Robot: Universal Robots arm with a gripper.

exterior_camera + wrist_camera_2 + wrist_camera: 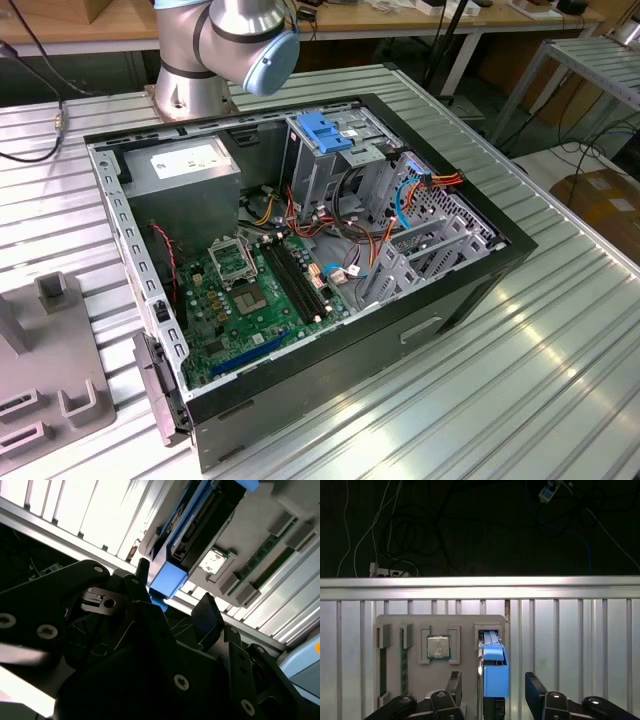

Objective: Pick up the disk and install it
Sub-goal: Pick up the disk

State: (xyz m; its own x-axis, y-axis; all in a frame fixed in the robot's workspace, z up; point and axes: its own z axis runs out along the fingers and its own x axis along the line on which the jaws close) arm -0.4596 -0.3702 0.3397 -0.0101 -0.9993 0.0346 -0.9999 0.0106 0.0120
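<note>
The disk (493, 666) stands on edge in a slot of a grey holder plate (415, 680), its blue plastic bracket facing the camera. My gripper (495, 690) is open and straddles it, with one black fingertip (454, 684) on each side and a gap to the disk on both. In the second wrist view the disk (192, 535) shows its dark metal body and blue bracket end, just beyond my gripper (172, 597). In the exterior view the open computer case (470, 290) lies on the slatted table, and its grey drive cage carries a blue latch (325, 130).
The holder plate also carries a processor chip (438, 646) and memory sticks (403, 660), close to the table's edge rail (480, 587). Inside the case are a power-supply box (185, 165), a motherboard (250, 290) and loose cables (420, 195). A grey fixture (50, 390) sits at the exterior view's left.
</note>
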